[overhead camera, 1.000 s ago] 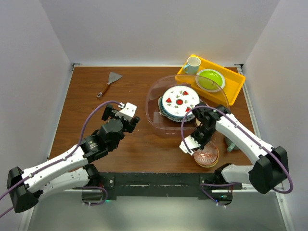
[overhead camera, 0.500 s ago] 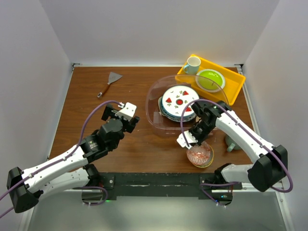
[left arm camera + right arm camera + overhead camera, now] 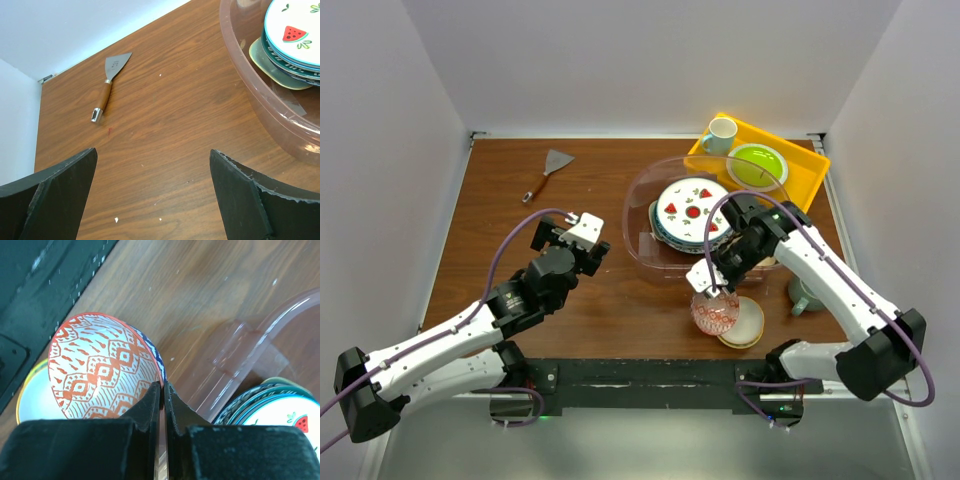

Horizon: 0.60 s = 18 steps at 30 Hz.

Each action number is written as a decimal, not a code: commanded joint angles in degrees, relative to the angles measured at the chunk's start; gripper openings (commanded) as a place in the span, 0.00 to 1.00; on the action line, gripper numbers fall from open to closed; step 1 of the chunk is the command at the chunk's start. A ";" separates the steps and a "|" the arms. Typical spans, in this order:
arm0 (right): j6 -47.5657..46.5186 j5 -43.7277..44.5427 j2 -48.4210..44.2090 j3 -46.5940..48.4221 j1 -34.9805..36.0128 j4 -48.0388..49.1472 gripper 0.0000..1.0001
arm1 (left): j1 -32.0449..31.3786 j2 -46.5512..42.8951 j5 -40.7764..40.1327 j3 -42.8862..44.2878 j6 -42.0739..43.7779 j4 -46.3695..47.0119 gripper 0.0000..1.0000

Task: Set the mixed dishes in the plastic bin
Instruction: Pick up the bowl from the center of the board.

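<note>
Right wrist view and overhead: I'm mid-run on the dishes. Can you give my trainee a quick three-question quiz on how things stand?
1. True or false: the right arm's jaws are clamped on the rim of the red-patterned bowl.
2. What tops the stack inside the plastic bin? A) a lime-green plate B) the plate with red fruit marks C) a tan bowl
3. Fill in: the left arm's jaws are ___ and hold nothing.
Key: 1 true; 2 B; 3 open.
</note>
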 commanded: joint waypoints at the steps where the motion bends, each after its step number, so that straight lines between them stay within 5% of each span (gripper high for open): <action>1: 3.00 -8.42 -2.30 3.85 0.17 -6.70 0.00 | 0.32 -0.42 0.20 -0.05 0.51 2.43 1.00; 18: 22.85 -24.42 1.83 20.01 -0.97 -1.72 0.00 | 0.41 -0.85 0.37 -0.14 0.51 2.43 1.00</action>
